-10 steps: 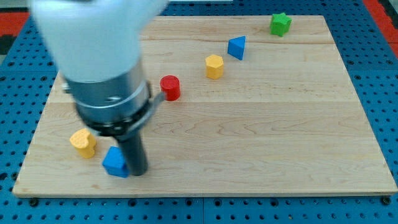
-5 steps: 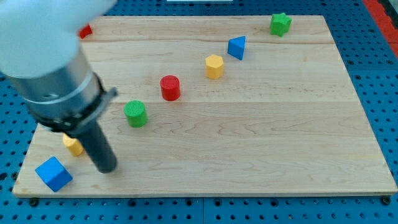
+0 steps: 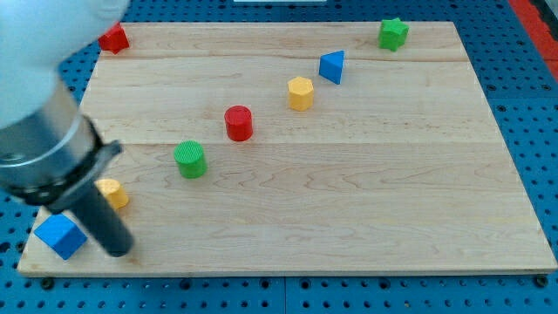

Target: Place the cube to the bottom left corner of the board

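Observation:
The blue cube (image 3: 59, 236) lies at the bottom left corner of the wooden board (image 3: 349, 201). My tip (image 3: 119, 250) rests on the board just to the right of the cube, a small gap between them. The arm's body fills the view's upper left and hides part of the board's left edge.
A yellow block (image 3: 113, 193) sits just above my tip, partly behind the rod. A green cylinder (image 3: 189, 159), red cylinder (image 3: 238, 123), yellow hexagonal block (image 3: 300, 92) and blue triangular block (image 3: 331, 66) run diagonally up right. A green star (image 3: 393, 34) is top right, a red block (image 3: 113, 38) top left.
The blue cube has slid left and down into the bottom left corner. My tip has followed it to the left. The arm has uncovered the green cylinder and the red block.

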